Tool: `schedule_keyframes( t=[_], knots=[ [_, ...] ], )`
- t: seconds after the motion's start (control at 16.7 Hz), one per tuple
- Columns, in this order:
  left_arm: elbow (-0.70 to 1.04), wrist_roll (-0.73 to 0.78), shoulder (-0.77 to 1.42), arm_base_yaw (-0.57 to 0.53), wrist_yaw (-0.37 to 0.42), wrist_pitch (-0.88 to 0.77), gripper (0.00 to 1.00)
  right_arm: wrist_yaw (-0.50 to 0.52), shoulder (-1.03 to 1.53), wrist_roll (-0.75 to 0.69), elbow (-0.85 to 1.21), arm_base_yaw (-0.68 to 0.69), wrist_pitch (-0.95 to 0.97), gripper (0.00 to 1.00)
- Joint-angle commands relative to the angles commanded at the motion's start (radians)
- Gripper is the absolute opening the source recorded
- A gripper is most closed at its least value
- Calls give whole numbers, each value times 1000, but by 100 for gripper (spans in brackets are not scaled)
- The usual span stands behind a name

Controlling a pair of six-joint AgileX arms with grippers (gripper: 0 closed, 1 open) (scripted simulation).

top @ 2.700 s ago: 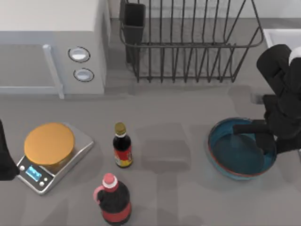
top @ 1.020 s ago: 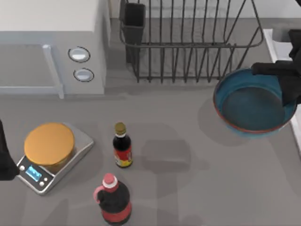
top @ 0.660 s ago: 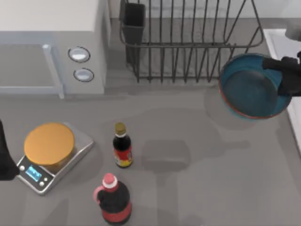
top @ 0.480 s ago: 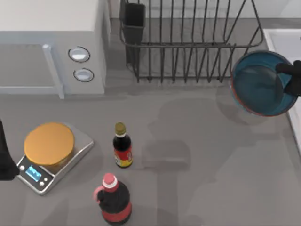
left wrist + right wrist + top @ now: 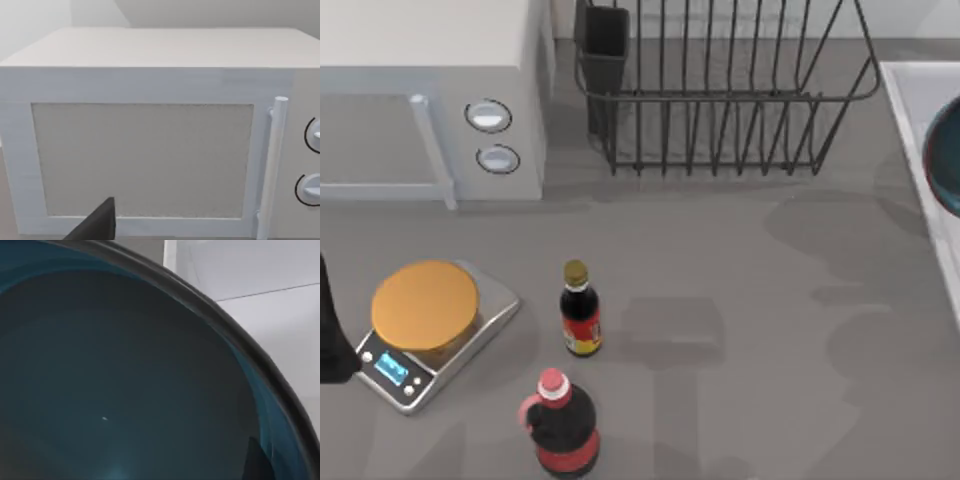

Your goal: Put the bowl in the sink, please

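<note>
Top view: the bowl (image 5: 946, 155) is at the far right edge of the frame, a sliver of its teal wall above the sink (image 5: 910, 90), whose pale rim runs down the right side of the counter (image 5: 740, 300). The bowl casts no contact shadow on the counter, so it is judged to be carried over the basin rather than resting. In the right wrist view the bowl (image 5: 125, 390) sits close to the camera, dark inside and rim toward the white sink wall (image 5: 250, 275). The right claw is closed on the bowl. The left arm (image 5: 332, 340) is parked at the counter's left edge, facing the microwave (image 5: 150, 140); its claw's state cannot be told. The next step is judged to be lowering and release.
</note>
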Motion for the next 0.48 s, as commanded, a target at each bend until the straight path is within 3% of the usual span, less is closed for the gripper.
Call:
schedule_keyframes(
  t=[0.24,0.48],
  knots=[
    [0,0,0,0,0,0,100,-45,-82,-46,-95,-130,332,0],
    [0,0,0,0,0,0,100,-67,-153,-69,-117,-215,503,0]
  ],
)
